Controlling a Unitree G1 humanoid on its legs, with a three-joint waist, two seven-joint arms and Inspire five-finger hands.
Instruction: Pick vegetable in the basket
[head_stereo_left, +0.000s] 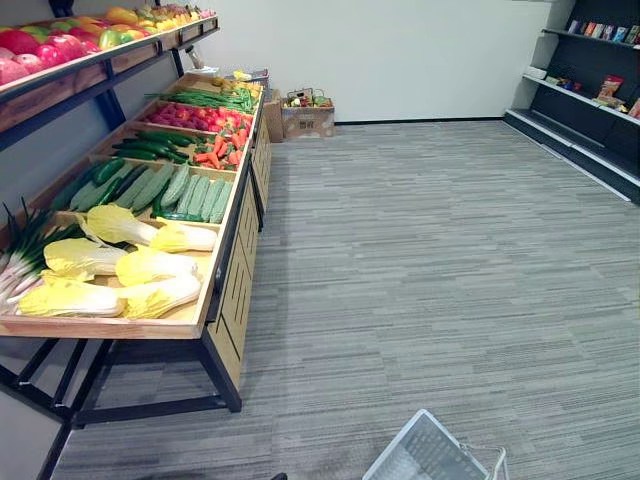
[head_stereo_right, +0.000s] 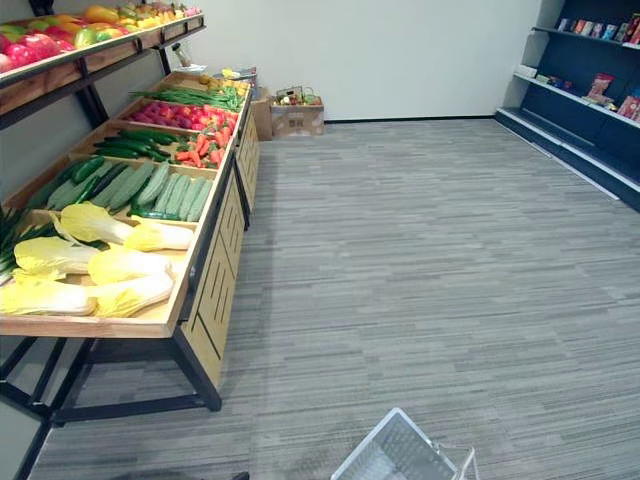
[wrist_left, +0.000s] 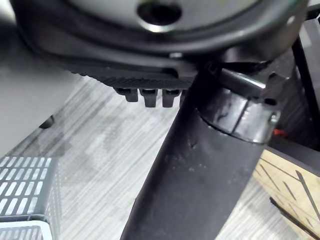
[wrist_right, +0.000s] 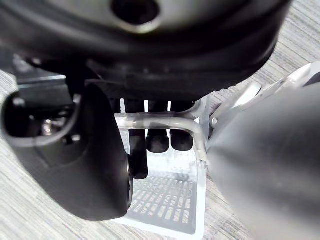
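A wooden produce stand runs along the left, holding pale yellow cabbages, light green cucumbers, dark cucumbers, carrots, red vegetables and green onions. Low in front of me hangs a white slatted basket with nothing visible in it. In the right wrist view my right hand has its fingers curled over the basket's metal handle. My left hand hangs beside the stand with relaxed fingers and holds nothing; the basket shows beyond it.
An upper shelf of fruit overhangs the stand's back. A cardboard box with goods stands by the far wall. Dark store shelves line the right side. Grey carpet spreads wide between them.
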